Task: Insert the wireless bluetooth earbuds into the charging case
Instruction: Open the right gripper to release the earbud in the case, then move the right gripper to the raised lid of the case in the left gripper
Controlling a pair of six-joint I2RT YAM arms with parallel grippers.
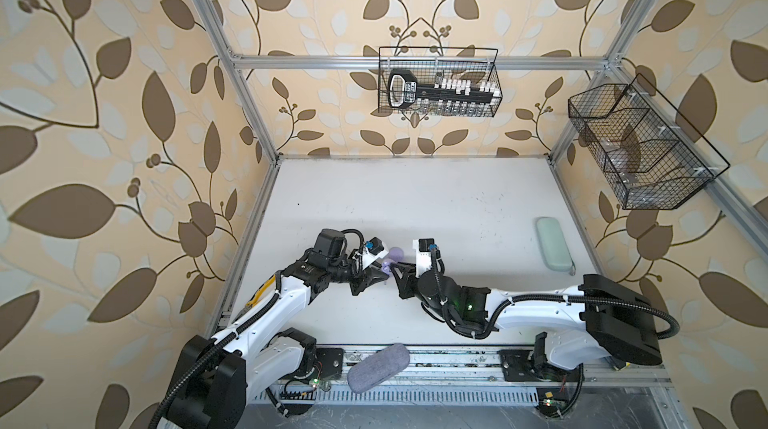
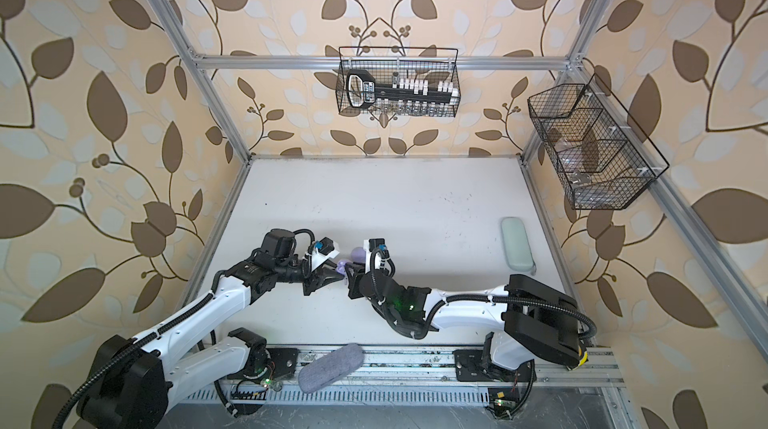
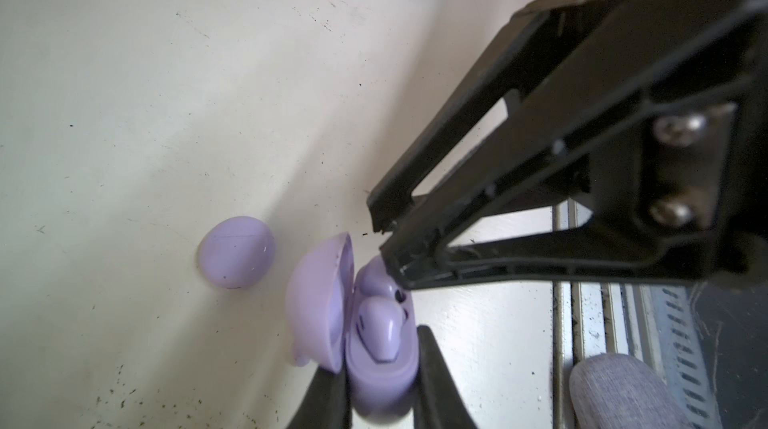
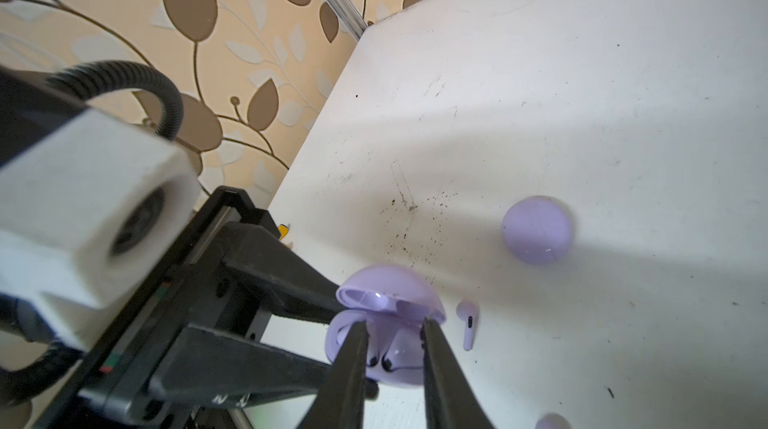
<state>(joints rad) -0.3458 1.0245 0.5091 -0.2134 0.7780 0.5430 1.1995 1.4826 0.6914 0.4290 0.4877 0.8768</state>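
Observation:
The charging case [image 3: 374,381] is a round lavender shell with its lid [image 3: 316,302] swung open. My left gripper [image 3: 378,360] is shut on its base, just above the table in both top views [image 1: 386,268] [image 2: 341,267]. One of the earbuds [image 3: 380,329] sits in its socket. My right gripper [image 4: 394,323] comes from the opposite side. Its tips are shut on a second earbud [image 3: 372,277] [image 4: 401,350] at the case's other socket. A third earbud [image 4: 467,323] lies loose on the table beside the case. A closed lavender case [image 4: 538,229] [image 3: 237,250] rests a little farther back.
A mint-green oblong case [image 1: 552,242] lies at the right of the white table [image 1: 415,198]. A grey fabric case [image 1: 378,366] rests on the front rail. Two wire baskets [image 1: 438,82] [image 1: 640,144] hang on the back and right frame.

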